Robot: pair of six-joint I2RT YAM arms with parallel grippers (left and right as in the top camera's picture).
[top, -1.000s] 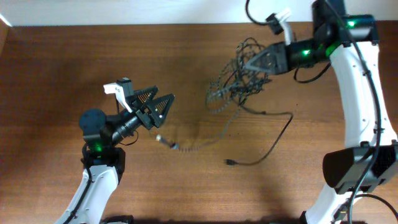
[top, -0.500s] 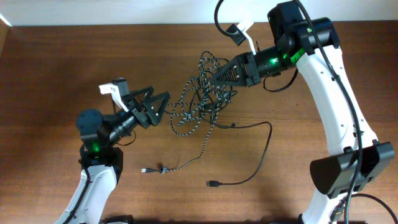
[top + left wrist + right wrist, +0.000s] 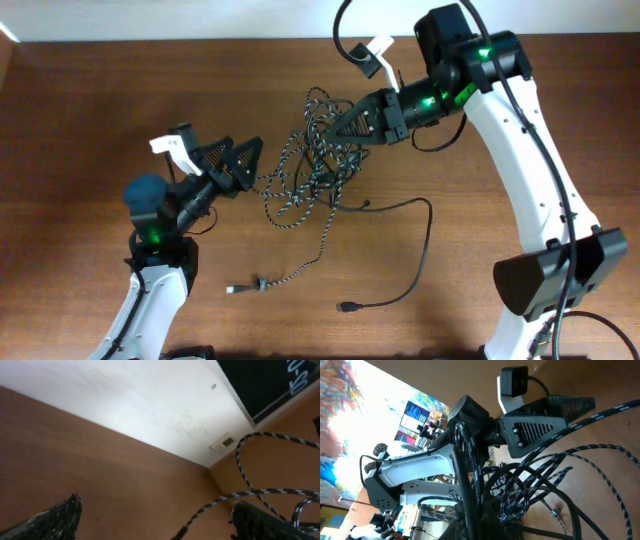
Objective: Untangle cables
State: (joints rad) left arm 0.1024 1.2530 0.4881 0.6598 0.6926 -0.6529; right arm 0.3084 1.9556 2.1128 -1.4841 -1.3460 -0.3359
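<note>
Overhead, the right claw [image 3: 338,126] clamps a tangle [image 3: 315,160] of braided black-and-white speckled cord [image 3: 290,188] and thin black cord [image 3: 428,240]. Left of that tangle, the overhead and left wrist views show the left claw [image 3: 156,502] gaping.

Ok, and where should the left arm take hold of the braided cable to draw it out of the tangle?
Probably the braided cable's loose tail, just behind its plug, coming straight down with the fingers across the cord. That stretch lies flat and alone on the table, apart from the black cable. The right gripper grips the tangle, and the left gripper is open.
</note>
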